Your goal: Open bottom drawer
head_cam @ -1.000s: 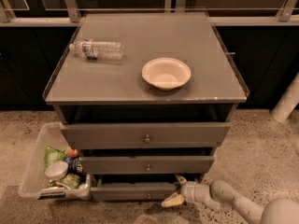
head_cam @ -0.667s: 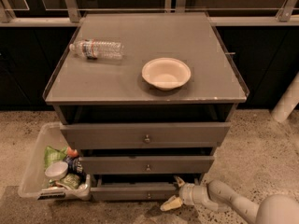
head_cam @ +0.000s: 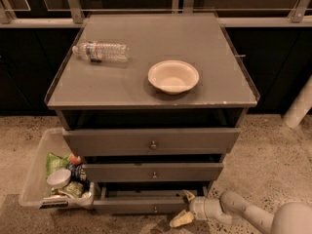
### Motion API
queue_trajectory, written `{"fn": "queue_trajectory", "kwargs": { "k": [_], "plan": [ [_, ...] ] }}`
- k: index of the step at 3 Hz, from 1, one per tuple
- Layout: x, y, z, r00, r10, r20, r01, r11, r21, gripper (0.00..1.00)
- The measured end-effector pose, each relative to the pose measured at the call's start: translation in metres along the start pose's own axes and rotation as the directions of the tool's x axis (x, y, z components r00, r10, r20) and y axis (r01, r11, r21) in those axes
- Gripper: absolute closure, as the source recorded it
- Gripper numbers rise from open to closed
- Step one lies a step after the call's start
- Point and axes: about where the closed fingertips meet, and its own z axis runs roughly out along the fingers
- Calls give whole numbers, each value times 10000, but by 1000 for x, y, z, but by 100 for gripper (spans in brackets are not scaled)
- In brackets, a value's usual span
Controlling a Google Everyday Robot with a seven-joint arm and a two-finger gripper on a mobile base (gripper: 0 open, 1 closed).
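Note:
The bottom drawer (head_cam: 141, 206) is the lowest, narrowest grey front of the cabinet, with a tiny round knob (head_cam: 155, 209) at its centre. It stands out a little from the cabinet, and a strip of its inside shows behind the front. My gripper (head_cam: 184, 207) comes in low from the right, at the right end of this drawer front. Its pale fingers are spread, one (head_cam: 188, 195) above the front's top edge and one (head_cam: 178, 220) below it near the floor. It holds nothing that I can see.
Above are the mid-sized drawer (head_cam: 154, 172) and the widest drawer (head_cam: 152, 141). A water bottle (head_cam: 100, 51) lies and a white bowl (head_cam: 173, 76) stands on the cabinet top (head_cam: 224, 82). A clear bin (head_cam: 35, 179) of snacks sits on the floor at the left.
My gripper has moved slightly outward at the bottom drawer's right end. The bottom drawer has slid a little further open. The other drawers, bottle and bowl have not visibly moved.

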Motion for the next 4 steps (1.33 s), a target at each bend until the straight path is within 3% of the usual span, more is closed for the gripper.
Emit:
{"fn": "queue_trajectory", "kwargs": {
  "k": [1, 2, 3, 4],
  "plan": [
    [4, 17, -6, 9989, 457, -43, -458, 9984, -331, 0],
    [3, 17, -7, 9989, 458, -43, -459, 9984, -331, 0],
    [20, 53, -13, 9917, 1289, 2, -1281, 9858, -1083, 0],
    [14, 54, -15, 9916, 1290, 2, -1282, 9858, -1083, 0]
  ]
}}
